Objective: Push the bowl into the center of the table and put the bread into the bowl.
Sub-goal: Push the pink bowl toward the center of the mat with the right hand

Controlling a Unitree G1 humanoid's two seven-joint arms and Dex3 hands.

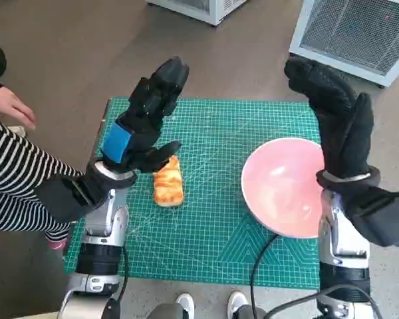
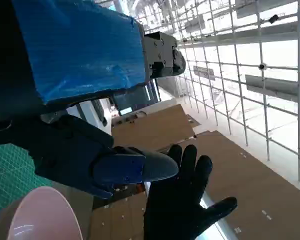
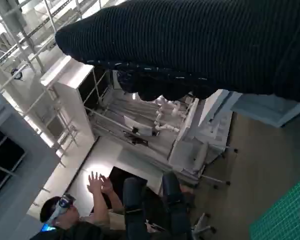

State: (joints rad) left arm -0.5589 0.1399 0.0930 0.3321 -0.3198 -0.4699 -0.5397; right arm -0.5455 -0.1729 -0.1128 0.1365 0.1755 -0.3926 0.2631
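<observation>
We are judging the bread (image 1: 168,185), lying left of centre, soft and best pinched mid-length, the bowl (image 1: 282,186) at right light and slidey; left hand (image 1: 145,119) and right hand (image 1: 336,119) are hovering spread, empty.

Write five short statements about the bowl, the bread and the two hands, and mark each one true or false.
1. The bread lies inside the pink bowl. False: it lies on the green mat, apart from the bowl.
2. The bowl sits toward the table's right side. True.
3. The right hand grips the bowl's rim. False: it is raised with fingers spread, holding nothing.
4. The left hand is above the mat near the bread. True.
5. The bowl is empty. True.
</observation>
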